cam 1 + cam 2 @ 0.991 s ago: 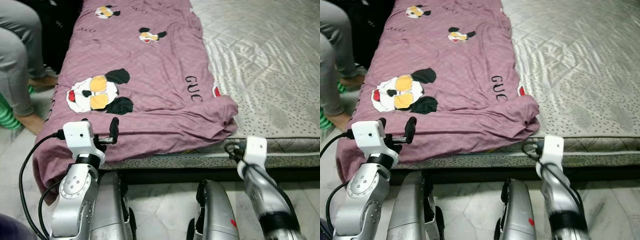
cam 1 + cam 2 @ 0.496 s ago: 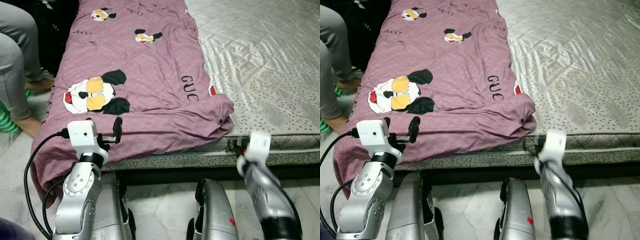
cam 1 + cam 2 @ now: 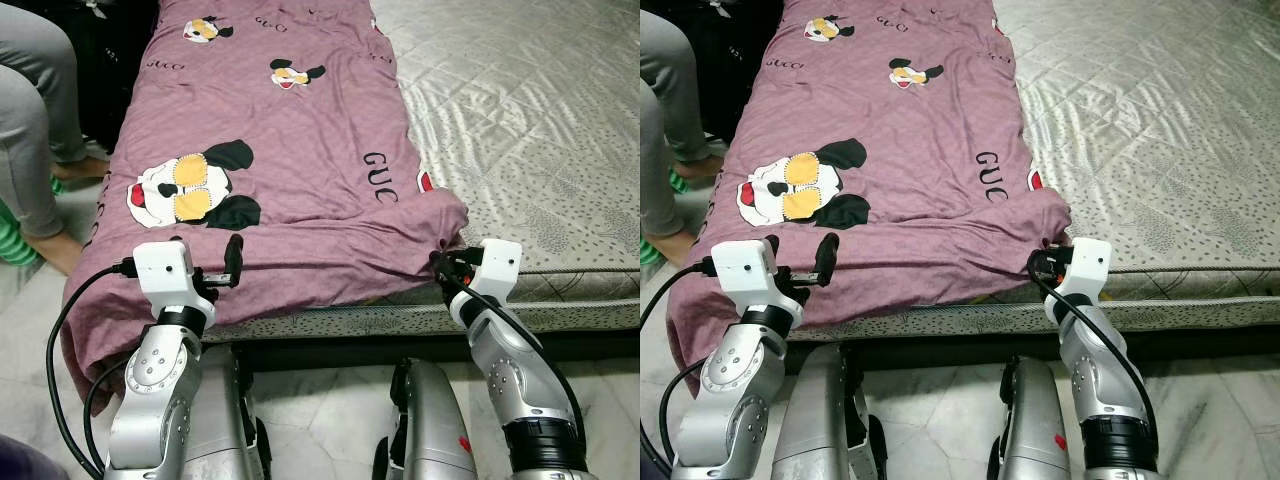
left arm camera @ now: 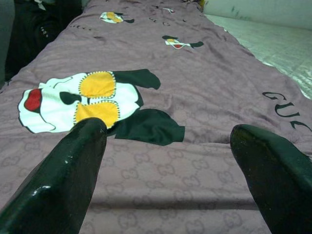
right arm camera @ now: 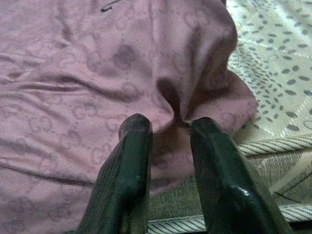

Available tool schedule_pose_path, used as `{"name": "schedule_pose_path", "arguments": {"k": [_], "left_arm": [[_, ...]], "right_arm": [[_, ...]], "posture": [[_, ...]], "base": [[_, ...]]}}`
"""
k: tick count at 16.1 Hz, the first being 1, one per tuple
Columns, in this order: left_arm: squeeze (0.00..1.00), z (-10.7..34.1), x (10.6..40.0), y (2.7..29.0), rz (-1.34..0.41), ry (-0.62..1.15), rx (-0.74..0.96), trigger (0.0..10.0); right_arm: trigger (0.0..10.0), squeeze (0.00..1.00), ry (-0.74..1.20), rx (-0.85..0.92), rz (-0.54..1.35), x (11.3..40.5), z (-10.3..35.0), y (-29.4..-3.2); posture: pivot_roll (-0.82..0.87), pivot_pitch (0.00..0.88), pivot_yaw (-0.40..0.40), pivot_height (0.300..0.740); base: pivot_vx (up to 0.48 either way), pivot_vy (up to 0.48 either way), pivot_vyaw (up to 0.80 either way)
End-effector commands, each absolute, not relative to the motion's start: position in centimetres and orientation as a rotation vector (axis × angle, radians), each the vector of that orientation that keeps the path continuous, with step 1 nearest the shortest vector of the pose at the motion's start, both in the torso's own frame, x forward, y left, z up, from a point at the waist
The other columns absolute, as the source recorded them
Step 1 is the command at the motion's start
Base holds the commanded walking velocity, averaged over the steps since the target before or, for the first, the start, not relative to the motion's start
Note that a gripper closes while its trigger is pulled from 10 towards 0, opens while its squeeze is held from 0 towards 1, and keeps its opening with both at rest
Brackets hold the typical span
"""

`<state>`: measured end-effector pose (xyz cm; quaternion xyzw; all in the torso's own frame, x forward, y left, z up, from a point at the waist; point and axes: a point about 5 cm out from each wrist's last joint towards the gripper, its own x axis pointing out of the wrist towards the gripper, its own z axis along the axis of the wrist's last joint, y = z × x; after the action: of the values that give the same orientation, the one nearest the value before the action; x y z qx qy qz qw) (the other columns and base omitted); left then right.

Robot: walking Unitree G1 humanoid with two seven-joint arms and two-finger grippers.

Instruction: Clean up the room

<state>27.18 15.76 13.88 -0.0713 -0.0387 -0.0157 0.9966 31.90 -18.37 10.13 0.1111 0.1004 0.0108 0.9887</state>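
A purple blanket [image 3: 290,150] printed with cartoon dogs covers the left half of a bed; its near edge hangs over the mattress side. My left gripper [image 3: 205,248] is open at that near edge, fingers wide apart over the fabric, as the left wrist view also shows for the left gripper [image 4: 170,127]. My right gripper [image 3: 442,262] is at the blanket's bunched near-right corner [image 5: 195,83]. In the right wrist view the right gripper [image 5: 168,126] has a narrow gap between its fingers, and the tips touch the fold.
The grey patterned mattress [image 3: 540,130] lies bare to the right of the blanket. A person's legs [image 3: 30,110] in grey trousers stand by the bed's left side, next to a green object [image 3: 12,240]. Pale tiled floor [image 3: 330,400] lies beneath me.
My right arm has swung left and up from the mattress edge to the blanket's near-right corner. The left arm has held its place.
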Motion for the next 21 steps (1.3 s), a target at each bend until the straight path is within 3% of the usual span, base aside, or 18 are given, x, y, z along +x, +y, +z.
{"name": "schedule_pose_path", "arguments": {"k": [1,6,7,8,9,14,21], "left_arm": [[0.00,13.8,27.2,15.7,-0.036,-0.073,-0.142,10.0],[0.00,13.8,27.1,15.8,-0.035,-0.070,-0.138,10.0],[0.00,13.7,27.0,15.8,-0.034,-0.068,-0.138,10.0],[0.00,13.7,27.0,15.8,-0.034,-0.067,-0.139,10.0],[0.00,13.7,27.0,15.8,-0.033,-0.067,-0.140,10.0],[0.00,13.8,27.0,15.9,-0.027,-0.068,-0.138,10.0],[0.00,13.7,27.0,15.5,-0.036,-0.064,-0.142,10.0]], "right_arm": [[10.0,1.00,0.239,0.225,0.008,32.0,9.5,-17.8],[10.0,1.00,0.254,0.198,0.019,33.5,9.8,-15.0],[10.0,0.37,0.263,0.185,0.013,33.8,9.7,-14.6],[10.0,0.00,0.272,0.171,0.008,34.1,9.6,-14.1],[0.0,0.00,0.282,0.162,-0.007,34.4,9.4,-13.7],[0.0,0.00,0.265,0.187,-0.035,35.5,10.0,-12.5],[0.0,0.00,0.312,0.184,-0.121,35.0,8.4,-14.0]], "posture": [[0.04,0.151,0.010,0.534],[0.05,0.155,0.011,0.534],[0.05,0.157,0.009,0.534],[0.06,0.158,0.007,0.534],[0.06,0.157,0.006,0.534],[0.07,0.158,0.004,0.534],[0.06,0.158,0.007,0.534]], "base": [[0.000,0.000,0.00],[0.000,0.000,0.00],[0.000,0.000,0.00],[0.000,0.000,0.00],[0.000,0.000,0.00],[0.000,0.000,0.00],[0.000,0.000,0.00]]}}
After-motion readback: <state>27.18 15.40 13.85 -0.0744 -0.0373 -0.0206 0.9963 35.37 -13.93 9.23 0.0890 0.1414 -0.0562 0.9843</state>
